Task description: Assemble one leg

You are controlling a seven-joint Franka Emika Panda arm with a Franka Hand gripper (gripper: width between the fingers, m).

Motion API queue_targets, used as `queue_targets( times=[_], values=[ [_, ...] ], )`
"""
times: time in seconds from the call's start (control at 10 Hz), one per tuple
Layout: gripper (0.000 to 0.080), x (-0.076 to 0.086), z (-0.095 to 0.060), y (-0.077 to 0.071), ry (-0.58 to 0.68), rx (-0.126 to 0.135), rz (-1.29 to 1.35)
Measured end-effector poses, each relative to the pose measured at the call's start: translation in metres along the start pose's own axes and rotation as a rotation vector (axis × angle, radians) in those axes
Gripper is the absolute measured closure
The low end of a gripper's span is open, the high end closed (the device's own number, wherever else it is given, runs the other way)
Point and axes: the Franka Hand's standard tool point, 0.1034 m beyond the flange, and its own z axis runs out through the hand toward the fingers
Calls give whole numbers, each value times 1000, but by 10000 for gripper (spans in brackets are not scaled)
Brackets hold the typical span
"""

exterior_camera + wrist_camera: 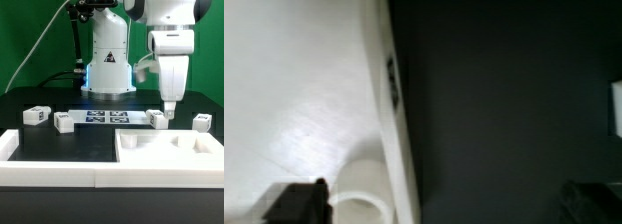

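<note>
Location of the leg (158, 119): on the black table (55, 100), just off the end of the marker board (105, 118) toward the exterior view's right, and just behind the far edge of the large square panel (170, 152). The gripper (168, 112) hangs off to one side of it, over the panel's far edge. In the wrist view the dark fingers (295, 203) sit at opposite corners, spread wide, with nothing pinched between them.

Handling, as a judgement:
- White moulded plastic, a blocky cuboid, so probably light and rigid; it should not deform under clamping
- Smooth faces may slip; grip two opposite flat sides near mid-height, square to the pads
- A small footprint suggests it tips easily if nudged off-centre

Three similar pegs (37, 116) stand along the same row. The panel is matte white with shallow recesses; long white rails (60, 172) border the near side
</note>
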Motion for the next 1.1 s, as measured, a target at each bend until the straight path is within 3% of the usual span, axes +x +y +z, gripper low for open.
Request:
queue_targets(
  times=[0.3, 0.7, 1.1],
  values=[
    [151, 0, 2, 0, 7, -2, 98],
    [151, 1, 4, -7, 17, -7, 538],
    [151, 4, 6, -13, 44, 9, 994]
  ],
)
